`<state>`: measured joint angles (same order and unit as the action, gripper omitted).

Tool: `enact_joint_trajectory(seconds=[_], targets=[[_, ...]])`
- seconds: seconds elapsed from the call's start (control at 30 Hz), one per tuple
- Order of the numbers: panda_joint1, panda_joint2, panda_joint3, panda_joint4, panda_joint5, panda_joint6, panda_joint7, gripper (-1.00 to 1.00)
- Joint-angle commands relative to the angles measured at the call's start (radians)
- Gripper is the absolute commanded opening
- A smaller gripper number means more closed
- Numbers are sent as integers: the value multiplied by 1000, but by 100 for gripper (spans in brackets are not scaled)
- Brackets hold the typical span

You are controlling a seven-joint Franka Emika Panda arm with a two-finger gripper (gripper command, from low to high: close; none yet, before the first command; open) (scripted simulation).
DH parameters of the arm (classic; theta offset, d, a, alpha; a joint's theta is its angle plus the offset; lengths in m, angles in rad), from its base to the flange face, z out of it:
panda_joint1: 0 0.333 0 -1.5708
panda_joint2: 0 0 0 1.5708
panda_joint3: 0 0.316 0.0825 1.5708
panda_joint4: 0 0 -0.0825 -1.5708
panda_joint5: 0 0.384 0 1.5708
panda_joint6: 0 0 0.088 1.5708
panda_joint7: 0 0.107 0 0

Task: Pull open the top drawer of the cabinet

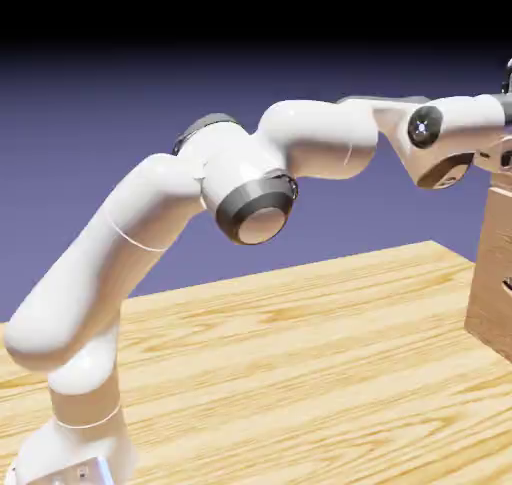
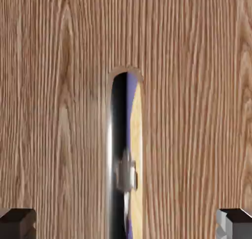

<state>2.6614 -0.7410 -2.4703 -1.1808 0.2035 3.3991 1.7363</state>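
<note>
The jaws stand wide open and empty, facing the drawer (image 2: 59,110) front at the cabinet (image 1: 492,273) top. Stiff, heavy-looking wood; the shiny handle (image 2: 124,154), likely slippery, is the place to grip.

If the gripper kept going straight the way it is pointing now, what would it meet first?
Most likely the shiny metal handle centred between the open fingertips, standing on the wood-grain drawer front. The gripper faces it squarely, though the remaining gap is hard to judge.
</note>
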Motion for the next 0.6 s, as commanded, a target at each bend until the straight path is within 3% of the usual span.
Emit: enact_joint_trajectory(seconds=[0.0, 0.3, 0.33, 0.57], targets=[[21, -16, -21, 36, 3, -15, 3, 0], [203, -155, -204, 351, 33, -147, 26, 0], [203, -155, -204, 351, 33, -147, 26, -100], [169, -97, -125, 261, 256, -104, -233, -100]])
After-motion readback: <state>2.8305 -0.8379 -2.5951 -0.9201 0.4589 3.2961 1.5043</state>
